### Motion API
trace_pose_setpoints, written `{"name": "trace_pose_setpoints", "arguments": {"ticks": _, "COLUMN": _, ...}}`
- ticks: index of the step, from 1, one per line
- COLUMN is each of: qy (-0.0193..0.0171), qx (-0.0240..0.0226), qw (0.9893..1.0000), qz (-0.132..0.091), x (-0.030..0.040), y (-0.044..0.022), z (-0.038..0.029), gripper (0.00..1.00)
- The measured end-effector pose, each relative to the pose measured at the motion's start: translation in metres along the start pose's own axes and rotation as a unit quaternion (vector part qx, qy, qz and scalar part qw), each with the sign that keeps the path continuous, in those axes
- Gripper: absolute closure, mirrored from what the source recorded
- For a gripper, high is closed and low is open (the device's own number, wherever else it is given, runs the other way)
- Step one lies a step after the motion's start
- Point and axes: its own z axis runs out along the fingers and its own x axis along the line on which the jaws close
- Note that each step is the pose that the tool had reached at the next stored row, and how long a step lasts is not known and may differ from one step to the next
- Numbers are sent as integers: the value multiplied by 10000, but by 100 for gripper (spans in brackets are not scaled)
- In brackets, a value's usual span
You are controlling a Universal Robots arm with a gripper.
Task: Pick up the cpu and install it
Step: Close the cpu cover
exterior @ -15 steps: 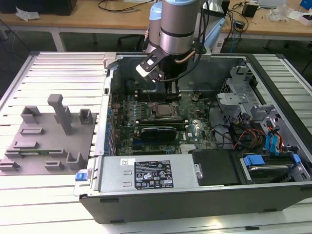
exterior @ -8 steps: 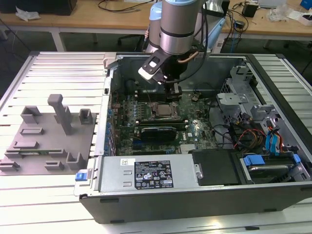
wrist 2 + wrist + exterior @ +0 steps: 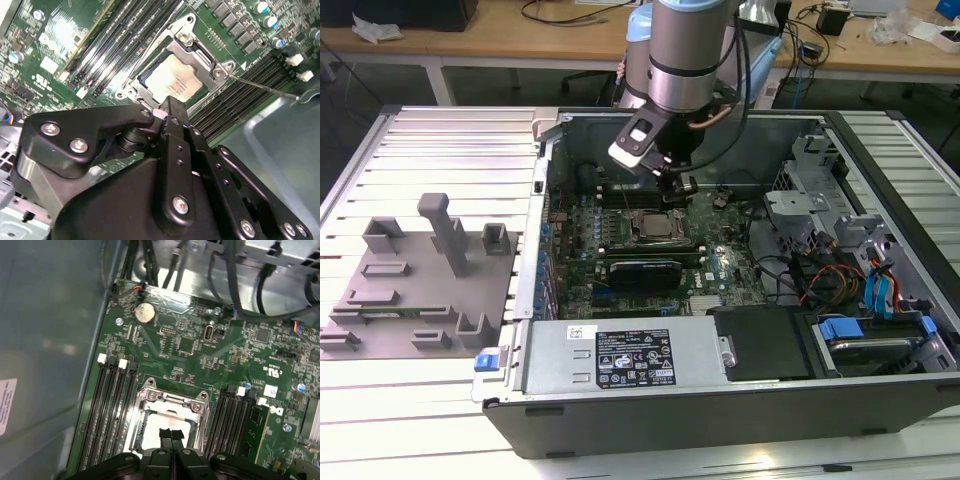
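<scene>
Exterior view, centre of frame: my gripper (image 3: pixel 677 186), closed and empty, hovers over the cpu (image 3: pixel 657 226) in its socket (image 3: pixel 633 228), probably light, stiff and fragile, best gripped at opposite edges

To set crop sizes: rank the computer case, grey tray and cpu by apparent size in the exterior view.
Largest: computer case.
Next: grey tray, clearly smaller.
Smallest: cpu, tiny beside both.

Ribbed metal table (image 3: pixel 450 150), grey tray with upright posts (image 3: pixel 415 292) on it — open computer case (image 3: pixel 720 420) just beside
</scene>
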Motion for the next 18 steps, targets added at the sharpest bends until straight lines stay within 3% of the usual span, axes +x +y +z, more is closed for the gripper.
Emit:
{"name": "trace_pose_setpoints", "arguments": {"ticks": 4, "qy": 4, "qx": 1, "qw": 9995, "qz": -326, "x": 0, "y": 0, "z": 0, "gripper": 89}}
{"name": "trace_pose_setpoints", "arguments": {"ticks": 7, "qy": 9, "qx": 1, "qw": 9980, "qz": -634, "x": 0, "y": 0, "z": 0, "gripper": 89}}
{"name": "trace_pose_setpoints", "arguments": {"ticks": 9, "qy": 12, "qx": 1, "qw": 9964, "qz": -849, "x": 0, "y": 0, "z": 0, "gripper": 89}}
{"name": "trace_pose_setpoints", "arguments": {"ticks": 13, "qy": 15, "qx": 2, "qw": 9940, "qz": -1093, "x": 0, "y": 0, "z": 0, "gripper": 89}}
{"name": "trace_pose_setpoints", "arguments": {"ticks": 17, "qy": 22, "qx": 2, "qw": 9874, "qz": -1581, "x": 0, "y": 0, "z": 0, "gripper": 89}}
{"name": "trace_pose_setpoints", "arguments": {"ticks": 18, "qy": 24, "qx": 2, "qw": 9850, "qz": -1723, "x": 0, "y": 0, "z": 0, "gripper": 89}}
